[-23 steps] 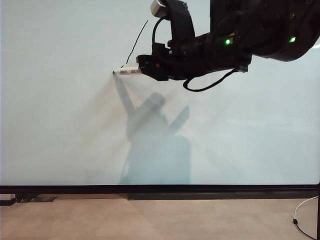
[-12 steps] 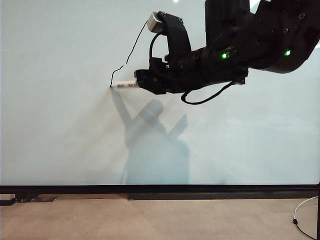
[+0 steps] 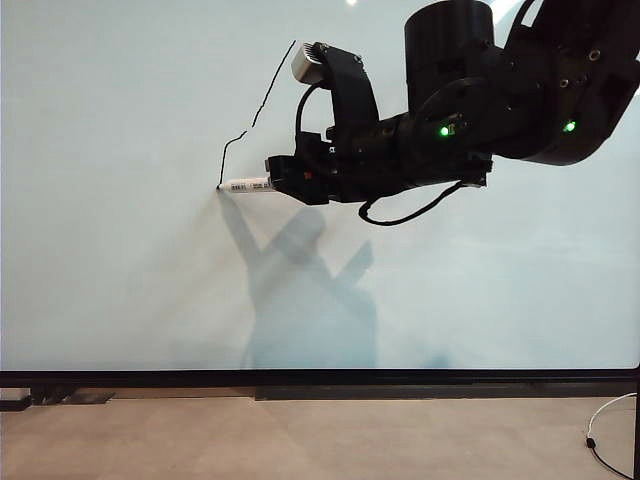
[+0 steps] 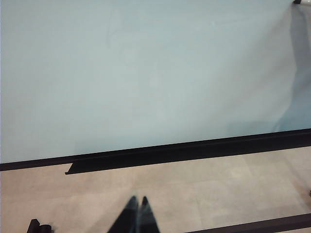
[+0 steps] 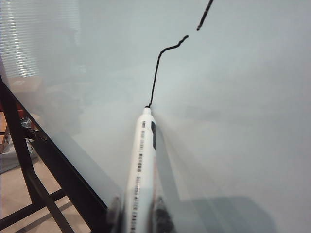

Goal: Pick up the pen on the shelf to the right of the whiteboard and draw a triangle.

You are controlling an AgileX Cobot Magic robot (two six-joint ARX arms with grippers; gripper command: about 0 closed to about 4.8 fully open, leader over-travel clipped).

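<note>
Exterior view. The right tool (image 3: 272, 181) reached across to the left half of the whiteboard (image 3: 120, 280), its jaws clamped on the rear of the pen (image 3: 246, 185). The pen lay nearly level, tip touching the board at the lower end of a thin black line (image 3: 262, 100) that ran down from upper right with a small gap and a kink partway. Only this 1 stroke of the triangle was there, so by my reading the drawing was at its first side. The pen looked light, stiff and smooth-barrelled, liable to swivel or slide in the jaws if pressed hard. The best hold was well back on the barrel, clear of the tip, as the tool had it. The arm's shadow fell on the board below. The left tool did not show here.

Left wrist view. The left tool (image 4: 137, 208) hung over the pale floor, well short of the whiteboard (image 4: 146, 73) and its black bottom frame. Its 2 dark fingertips met with no gap, closed and holding nothing. A sliver of the pen's tip (image 4: 297, 2) showed at the far corner of the frame.

Right wrist view. The pen (image 5: 142, 165) ran straight out from between the jaws of the right tool (image 5: 136, 213), barcode label facing the camera, jaws narrow and tight on the barrel. The dark tip touched the whiteboard (image 5: 243, 121) exactly where the line (image 5: 160, 68) ended. The glossy board looked slick, so light, even pressure seemed wise.
</note>
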